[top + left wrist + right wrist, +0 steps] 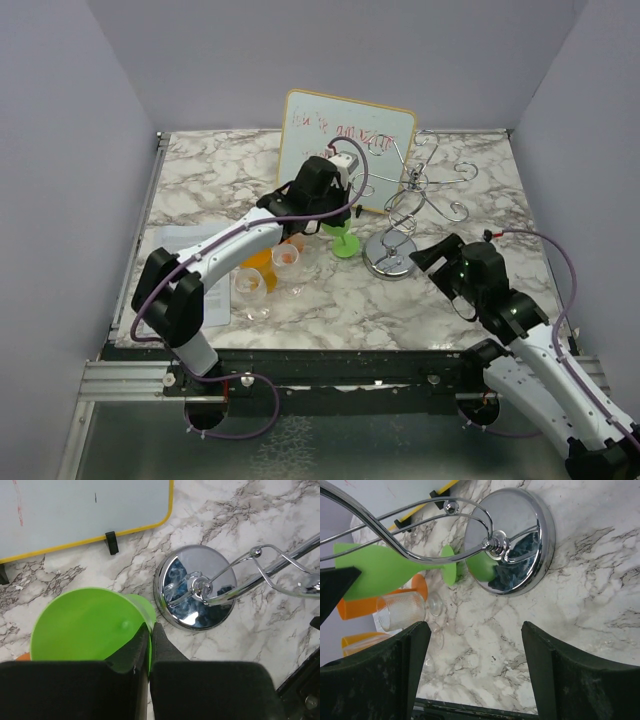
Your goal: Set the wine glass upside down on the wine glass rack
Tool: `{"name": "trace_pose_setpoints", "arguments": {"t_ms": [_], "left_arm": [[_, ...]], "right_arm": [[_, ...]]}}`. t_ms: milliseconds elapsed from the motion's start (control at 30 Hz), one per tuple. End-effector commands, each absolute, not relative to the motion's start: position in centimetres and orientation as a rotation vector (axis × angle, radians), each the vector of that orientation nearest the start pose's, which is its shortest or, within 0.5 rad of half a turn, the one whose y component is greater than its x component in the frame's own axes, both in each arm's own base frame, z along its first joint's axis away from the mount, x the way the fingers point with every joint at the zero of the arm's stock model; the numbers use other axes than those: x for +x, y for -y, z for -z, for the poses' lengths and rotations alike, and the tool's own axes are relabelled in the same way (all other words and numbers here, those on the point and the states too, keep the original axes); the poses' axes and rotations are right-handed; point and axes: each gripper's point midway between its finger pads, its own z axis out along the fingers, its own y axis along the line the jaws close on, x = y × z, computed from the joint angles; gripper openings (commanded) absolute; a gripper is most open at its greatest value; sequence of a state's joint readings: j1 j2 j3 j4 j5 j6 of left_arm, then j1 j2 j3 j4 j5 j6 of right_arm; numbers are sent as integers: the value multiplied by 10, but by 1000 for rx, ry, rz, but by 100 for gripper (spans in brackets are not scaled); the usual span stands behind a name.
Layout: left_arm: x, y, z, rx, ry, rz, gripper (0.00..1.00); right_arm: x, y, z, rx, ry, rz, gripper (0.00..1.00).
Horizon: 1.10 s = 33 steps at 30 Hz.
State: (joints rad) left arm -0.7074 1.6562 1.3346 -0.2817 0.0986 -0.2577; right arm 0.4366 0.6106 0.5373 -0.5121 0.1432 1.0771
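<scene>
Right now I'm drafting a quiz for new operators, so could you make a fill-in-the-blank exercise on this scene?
1. The left gripper is shut on the rim of the ____ wine glass.
2. The right gripper is ____ and holds nothing.
3. The wine glass rack stands on a ____ shiny base.
4. The whiteboard has a ____ frame.
Missing words: green; open; round; yellow.

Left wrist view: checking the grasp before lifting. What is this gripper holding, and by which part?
The left gripper is shut on the green wine glass, pinching the wall of its bowl at the rim.
</scene>
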Motion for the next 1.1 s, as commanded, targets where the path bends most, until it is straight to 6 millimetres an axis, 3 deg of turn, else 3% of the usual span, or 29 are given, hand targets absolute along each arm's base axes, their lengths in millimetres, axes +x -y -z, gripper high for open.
{"name": "trace_pose_setpoints", "arguments": {"t_ms": [0,200,367,533,767,900,1067], "left_arm": [[330,314,-231,464,-2102,650,0],[318,279,-279,330,-2018,598,0],[316,237,-330,177,-1891,497,0],[310,206,-408,35,-1700,501,0],[277,205,-510,36,-1427,738,0],[257,218,-554,66,-1285,918,0],[257,247,-593,135,-1200,1046,0]], "right_arm": [[224,-100,-168,857,-2036,-640,80],[223,-86,-192,892,-1986,-593,80],[222,-81,-217,891,-1920,-611,81],[222,-79,-272,751,-1794,-672,86],[213,-98,-365,472,-1574,-846,93],[206,-109,-405,375,-1471,-941,99],[210,-113,-445,370,-1353,-1016,100]]}}
